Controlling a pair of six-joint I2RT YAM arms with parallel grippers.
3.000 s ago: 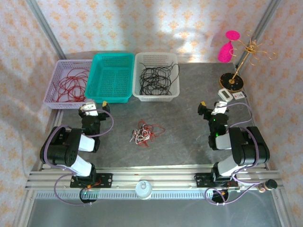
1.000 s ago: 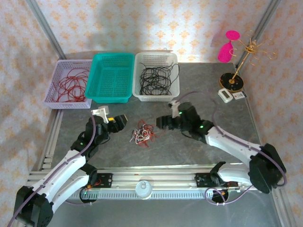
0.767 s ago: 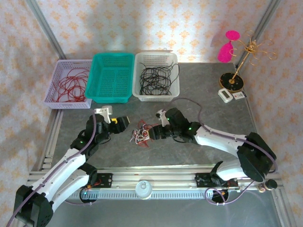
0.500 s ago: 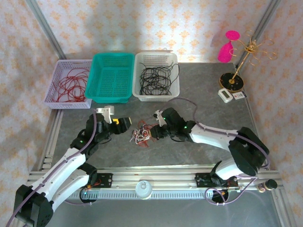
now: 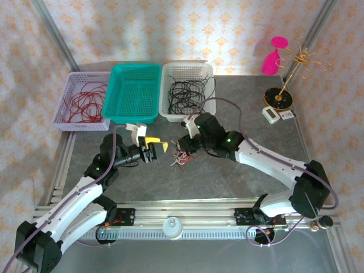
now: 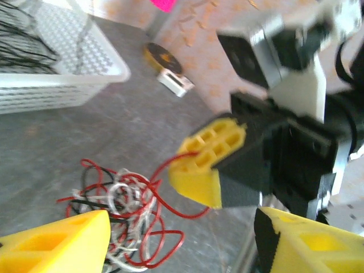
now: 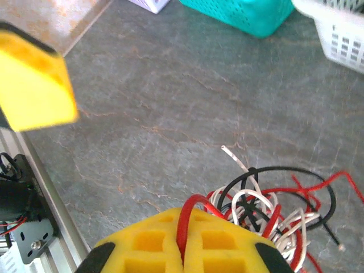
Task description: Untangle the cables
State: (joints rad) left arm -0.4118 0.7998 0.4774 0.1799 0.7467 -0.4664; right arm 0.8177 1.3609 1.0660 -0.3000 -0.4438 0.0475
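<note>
The right gripper point(image 7: 182, 236) is clamped on a red strand of the cables point(image 5: 180, 157), a clump bunched under it at the middle of the table point(image 5: 216, 183), before the white basket point(image 5: 187, 116). The left gripper point(image 5: 155, 147) gapes open just beside, holding nothing.

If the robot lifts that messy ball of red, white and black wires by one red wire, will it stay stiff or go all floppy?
Probably floppy: the thin red, white and black cables curl in loose loops. The whole clump would likely come along, since the red strand pinched in the right gripper threads through the others.
</note>
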